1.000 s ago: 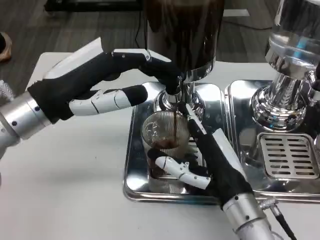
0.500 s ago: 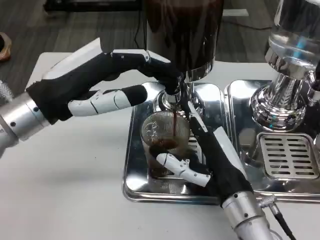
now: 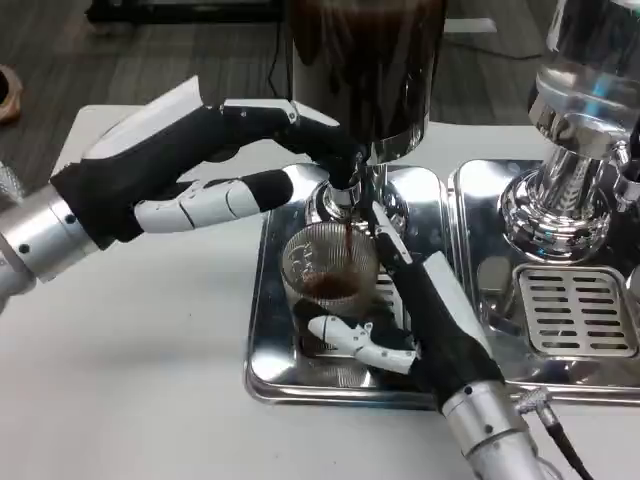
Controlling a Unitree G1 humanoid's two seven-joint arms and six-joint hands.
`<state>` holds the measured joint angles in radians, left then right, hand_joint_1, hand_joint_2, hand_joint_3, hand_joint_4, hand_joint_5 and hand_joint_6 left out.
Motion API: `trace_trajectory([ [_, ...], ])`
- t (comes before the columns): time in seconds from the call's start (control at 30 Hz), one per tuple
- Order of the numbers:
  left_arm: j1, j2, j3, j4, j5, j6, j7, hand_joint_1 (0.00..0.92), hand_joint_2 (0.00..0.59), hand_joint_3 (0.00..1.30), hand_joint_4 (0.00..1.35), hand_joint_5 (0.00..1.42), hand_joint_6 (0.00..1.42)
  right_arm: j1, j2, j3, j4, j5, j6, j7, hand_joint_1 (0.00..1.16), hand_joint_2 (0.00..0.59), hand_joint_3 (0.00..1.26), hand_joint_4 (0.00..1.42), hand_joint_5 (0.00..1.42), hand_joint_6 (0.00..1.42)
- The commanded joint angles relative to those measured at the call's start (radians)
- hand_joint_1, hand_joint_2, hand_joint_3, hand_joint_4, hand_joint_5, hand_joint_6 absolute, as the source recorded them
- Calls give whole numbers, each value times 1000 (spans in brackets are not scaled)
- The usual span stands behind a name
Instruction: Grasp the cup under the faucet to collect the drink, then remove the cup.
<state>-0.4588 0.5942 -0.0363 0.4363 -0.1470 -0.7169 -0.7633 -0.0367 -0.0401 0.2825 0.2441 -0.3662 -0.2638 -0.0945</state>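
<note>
Dark drink streams from the faucet [image 3: 345, 195] into the cup [image 3: 328, 290] on the steel tray [image 3: 268, 330] at six o'clock, gripped by the right hand [image 3: 405, 320] while the left hand [image 3: 240, 165] presses the tap, so filling is underway; next, release and lift away level.

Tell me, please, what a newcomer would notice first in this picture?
First, the dark drink stream falling from the faucet into the clear cup, at the picture's middle. The right hand holds the cup on the shiny tray, and the left hand reaches to the faucet.
</note>
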Motion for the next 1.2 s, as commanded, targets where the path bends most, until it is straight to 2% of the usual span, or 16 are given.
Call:
trace_trajectory([
  [0.03, 28, 22, -2, -13, 11, 7, -29, 0, 141, 389, 354, 343, 306, -11, 7, 1, 7, -14, 15, -19, 707, 157, 0, 0, 0, 38],
  [0.17, 28, 21, -1, -16, 12, 9, -30, 0, 141, 389, 356, 343, 302, -4, 19, -1, 7, -34, 28, -57, 713, 157, 0, 0, 2, 115],
  [0.4, 29, 18, 0, -17, 11, 10, -28, 0, 143, 389, 357, 343, 294, 1, 32, 5, 7, -69, 44, -114, 711, 159, 0, 0, 23, 154],
  [0.47, 31, 16, 4, -14, 7, 7, -27, 0, 99, 371, 330, 324, 280, 4, 34, 8, 3, -82, 49, -127, 706, 164, 0, 0, 86, 196],
  [0.7, 33, 16, 14, -11, 3, 7, -27, 0, 98, 354, 310, 305, 261, -1, 33, 23, 2, -97, 69, -123, 703, 165, 3, 43, 146, 236],
  [0.97, 38, 15, 23, -13, 0, 5, -24, 0, 106, 366, 308, 300, 259, 0, 35, 28, -10, -112, 97, -128, 693, 161, 82, 144, 239, 299],
  [1.2, 43, 8, 43, -10, -7, -1, -6, 0, 107, 358, 302, 290, 259, 10, 40, 33, -24, -122, 117, -154, 678, 169, 204, 253, 345, 379],
])
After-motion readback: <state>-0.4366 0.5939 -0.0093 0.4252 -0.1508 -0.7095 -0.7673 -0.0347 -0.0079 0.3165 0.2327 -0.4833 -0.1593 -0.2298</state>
